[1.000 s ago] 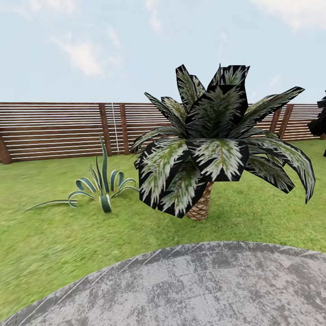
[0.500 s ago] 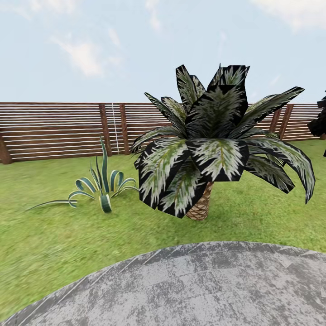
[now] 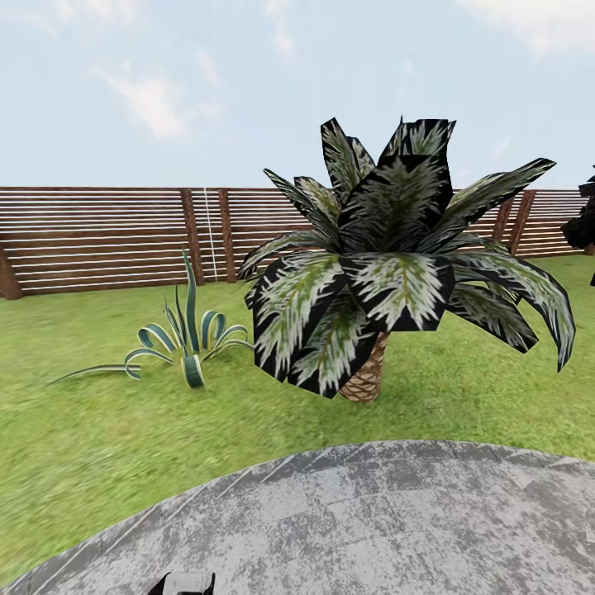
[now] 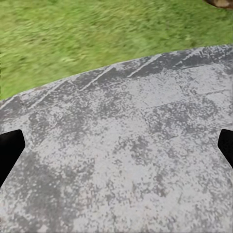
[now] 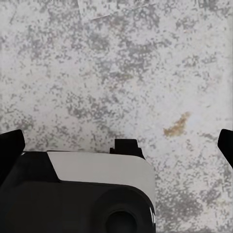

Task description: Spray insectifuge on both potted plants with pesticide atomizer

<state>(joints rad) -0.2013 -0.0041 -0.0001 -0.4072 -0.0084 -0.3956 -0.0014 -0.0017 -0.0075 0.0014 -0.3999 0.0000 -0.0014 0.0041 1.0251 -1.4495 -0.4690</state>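
Note:
The pesticide atomizer and the two small potted plants are out of view. In the left wrist view my left gripper (image 4: 116,150) hangs open over grey paving (image 4: 126,145), its black fingertips (image 4: 8,151) far apart with nothing between them. My right gripper (image 5: 116,145) is open too, its fingertips (image 5: 9,150) at either edge of the right wrist view. It hangs above speckled paving and a black and white part of my own body (image 5: 82,194).
A big palm (image 3: 388,264) with a scaly brown trunk (image 3: 366,376) stands on the lawn (image 3: 99,430) ahead. A potless striped spiky plant (image 3: 188,339) grows left of it. A brown slatted fence (image 3: 107,240) closes the back. Round grey paving (image 3: 355,521) lies under me.
A dark part of my left arm has come up into the bottom edge of the head view. The garden and the camera have not shifted.

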